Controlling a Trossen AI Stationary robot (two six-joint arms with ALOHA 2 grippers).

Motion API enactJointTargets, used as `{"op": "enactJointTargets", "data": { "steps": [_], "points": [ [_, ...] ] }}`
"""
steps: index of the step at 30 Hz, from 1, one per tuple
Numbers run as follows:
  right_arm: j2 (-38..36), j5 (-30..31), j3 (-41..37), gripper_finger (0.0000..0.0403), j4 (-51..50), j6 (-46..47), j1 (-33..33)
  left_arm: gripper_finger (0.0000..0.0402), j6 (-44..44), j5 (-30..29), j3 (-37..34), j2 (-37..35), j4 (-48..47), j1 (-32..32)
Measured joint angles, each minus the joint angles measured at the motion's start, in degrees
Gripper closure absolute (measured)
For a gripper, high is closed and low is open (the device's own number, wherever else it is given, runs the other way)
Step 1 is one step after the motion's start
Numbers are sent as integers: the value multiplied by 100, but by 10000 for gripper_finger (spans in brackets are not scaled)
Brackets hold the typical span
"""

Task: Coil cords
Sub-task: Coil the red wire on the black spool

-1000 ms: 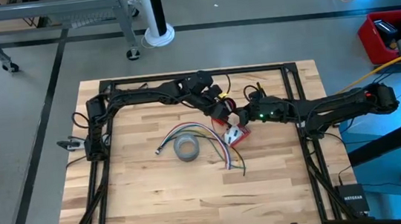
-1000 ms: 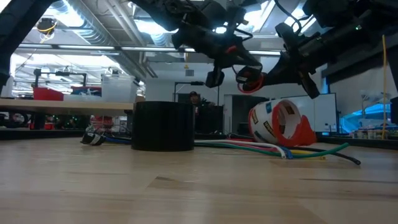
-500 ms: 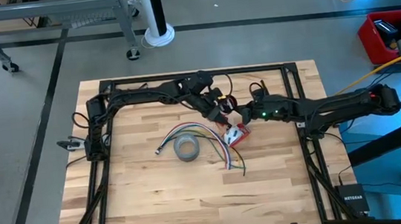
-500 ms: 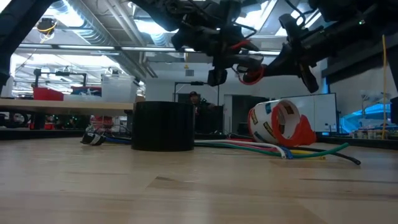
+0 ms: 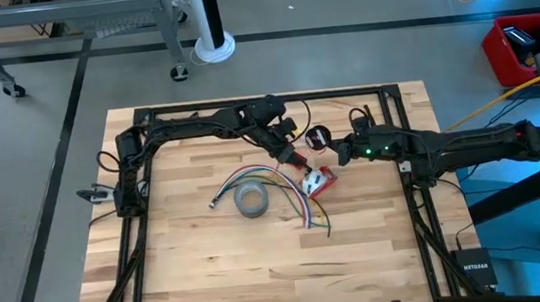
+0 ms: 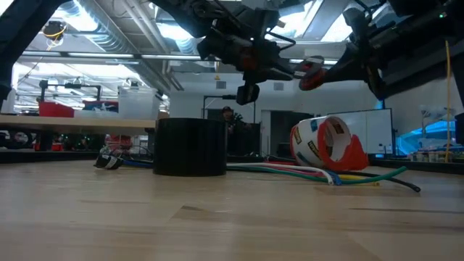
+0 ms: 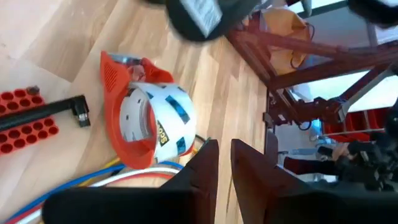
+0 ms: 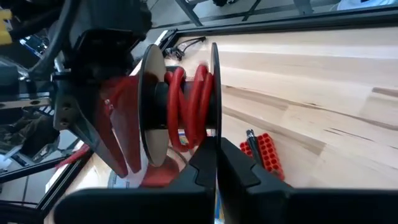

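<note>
Right hand [image 8: 214, 163] shut on spool [image 8: 180, 106], red wire [image 8: 189, 102] wound round it

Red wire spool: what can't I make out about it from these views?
Wire free end: hidden by the spool flanges in the right wrist view; too small in the high view.
Right tool grip: its own fingers cover the contact point.
Left tool: in its wrist view a blurred dark shape is cut off by the edge; unidentifiable.
</note>
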Motion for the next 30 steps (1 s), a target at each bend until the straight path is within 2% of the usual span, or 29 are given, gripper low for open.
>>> {"op": "enactJointTargets", "data": {
  "steps": [3, 8, 14, 17, 22, 30],
  "points": [
    [-222, 0, 0, 400, -256, 4, 0, 364, 88, -66, -40, 0, -139, -110],
    [-546, 2, 0, 400, -488, 7, 0, 342, 924, -179, -129, 0, -161, -407],
    [-903, 4, 0, 400, -876, 70, 0, 291, 1515, -1010, -129, 2, -153, -692],
    [-1034, 7, 0, 400, -1044, 178, 0, 276, 1528, -1392, -129, 2, -80, -761],
    [-1089, 7, 0, 400, -1072, 188, 0, 274, 1245, -1837, -131, 4, 478, -854],
    [-1091, 7, 0, 400, -1105, 197, 0, 282, 1481, -1860, -131, 4, 1402, -1093]
  ]
}}
